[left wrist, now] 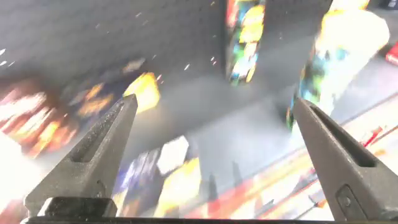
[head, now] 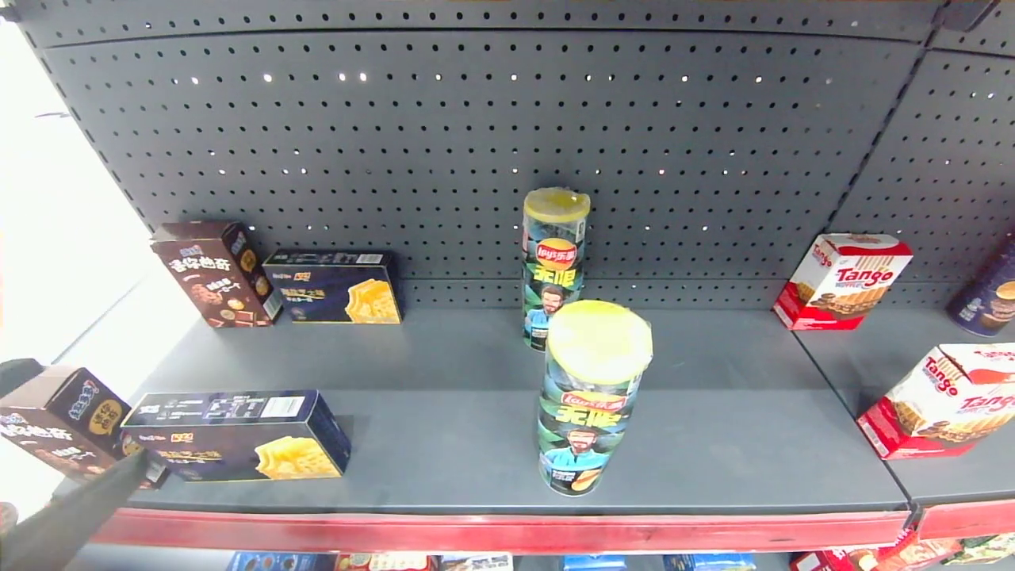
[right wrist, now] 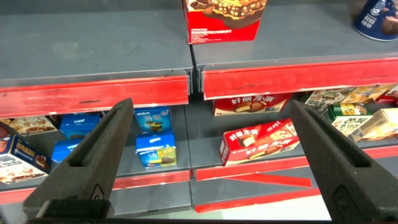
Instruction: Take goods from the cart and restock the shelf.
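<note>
Currently we log left jaws and right jaws wide, empty. On the shelf [head: 444,444] the front chip can [head: 593,396] stands upright, the rear chip can [head: 554,266] behind it, near the pegboard [head: 396,159].

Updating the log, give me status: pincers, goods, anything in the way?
Left pincer open, empty, by shelf front. Right pincer open, empty, before lower shelves. Two chip cans upright mid-shelf. Navy box, brown box close by left arm.
</note>
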Controlling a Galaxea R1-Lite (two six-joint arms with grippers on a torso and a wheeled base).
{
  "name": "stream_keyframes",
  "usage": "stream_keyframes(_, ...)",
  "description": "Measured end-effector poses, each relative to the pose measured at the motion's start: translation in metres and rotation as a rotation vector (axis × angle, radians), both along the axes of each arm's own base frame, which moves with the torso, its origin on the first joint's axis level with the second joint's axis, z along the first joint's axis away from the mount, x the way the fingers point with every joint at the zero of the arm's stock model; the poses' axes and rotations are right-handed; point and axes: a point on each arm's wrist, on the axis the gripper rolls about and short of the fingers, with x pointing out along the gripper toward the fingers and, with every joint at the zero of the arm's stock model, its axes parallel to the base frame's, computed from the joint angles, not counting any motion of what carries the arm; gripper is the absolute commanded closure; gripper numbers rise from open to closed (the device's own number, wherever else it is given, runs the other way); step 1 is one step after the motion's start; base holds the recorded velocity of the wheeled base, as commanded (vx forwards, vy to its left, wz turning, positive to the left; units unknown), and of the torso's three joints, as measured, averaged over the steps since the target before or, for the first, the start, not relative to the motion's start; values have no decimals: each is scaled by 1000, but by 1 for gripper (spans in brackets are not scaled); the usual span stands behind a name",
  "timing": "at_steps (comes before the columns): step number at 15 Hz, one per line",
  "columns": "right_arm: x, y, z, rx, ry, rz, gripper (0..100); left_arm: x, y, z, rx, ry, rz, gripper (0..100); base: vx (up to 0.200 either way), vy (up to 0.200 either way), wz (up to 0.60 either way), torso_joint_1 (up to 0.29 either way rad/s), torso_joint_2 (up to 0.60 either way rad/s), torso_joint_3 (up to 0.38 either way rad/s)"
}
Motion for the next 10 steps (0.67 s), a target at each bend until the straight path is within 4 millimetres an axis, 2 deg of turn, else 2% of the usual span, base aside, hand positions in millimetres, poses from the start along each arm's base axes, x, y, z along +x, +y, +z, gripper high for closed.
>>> stream_keyframes(2, 0, 0, 0, 0, 0, 0, 0, -33, 18, -31, -14, 8, 121, 0, 0, 0, 0, 0, 0, 0)
stream_keyframes(4, 0, 0, 0, 0, 0, 0, 0, -50, 21, -74, -15, 32, 247, 0, 0, 0, 0, 0, 0, 0)
stream_keyframes(7, 0, 0, 0, 0, 0, 0, 0, -59, 19, -120, -30, 0, 341, 0, 0, 0, 0, 0, 0, 0)
stream_keyframes(9, 0, 0, 0, 0, 0, 0, 0, -63, 19, -142, -15, 82, 330, 0, 0, 0, 0, 0, 0, 0)
stream_keyframes(10, 0, 0, 0, 0, 0, 0, 0, -65, 20, -145, -16, 74, 340, 0, 0, 0, 0, 0, 0, 0)
